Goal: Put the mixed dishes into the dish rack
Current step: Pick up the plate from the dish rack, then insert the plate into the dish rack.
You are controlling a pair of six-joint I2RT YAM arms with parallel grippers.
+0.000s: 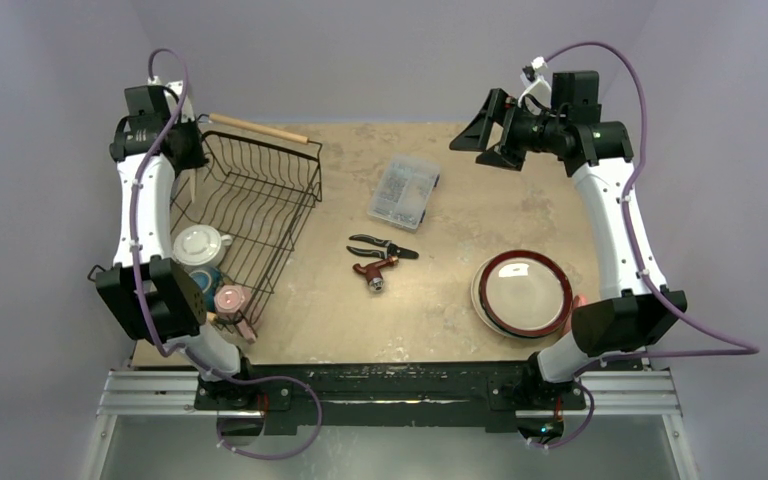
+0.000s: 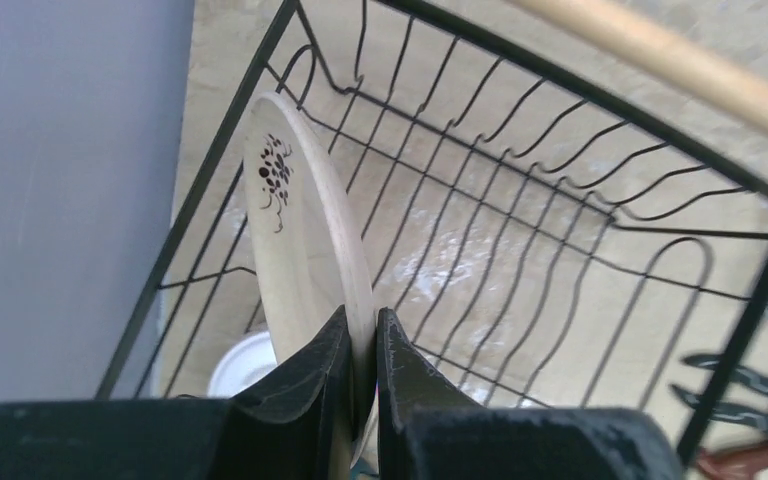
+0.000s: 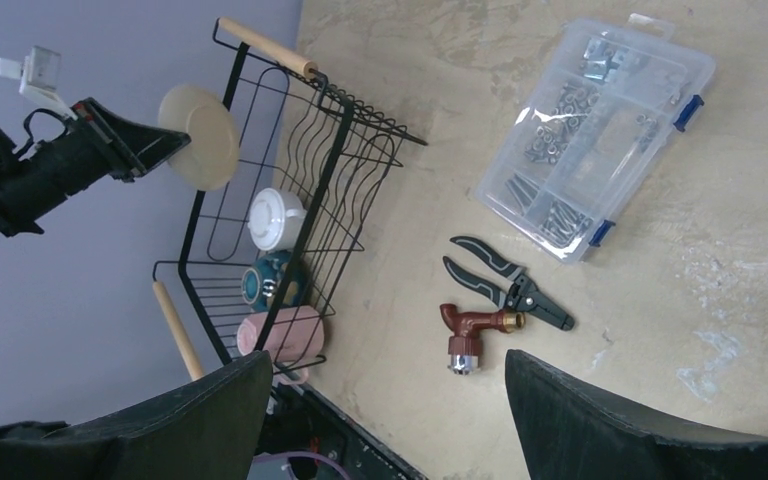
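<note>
**Saucer held on edge over the far end of the dish rack**
The left gripper [image 2: 360,325] pinches the rim of the smooth cream saucer [image 2: 300,220]. The disc runs toward 11 o'clock from the fingers, and the wavy black wire slots of the dish rack [image 1: 255,200] lie toward 2 o'clock. A white cup [image 1: 200,243] and pink mug [image 1: 230,298] sit at its near end. The right gripper [image 3: 388,370] hangs wide open, empty, at the table's 1 o'clock. The glossy red-rimmed plate [image 1: 523,292] lies at 4 o'clock.

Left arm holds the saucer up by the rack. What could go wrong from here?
The left end effector pinches the saucer only at its rim, so it could pivot or slip. Lowered off-line, it might hit the dish rack wires instead of seating in a slot, or fall toward the white cup.
</note>
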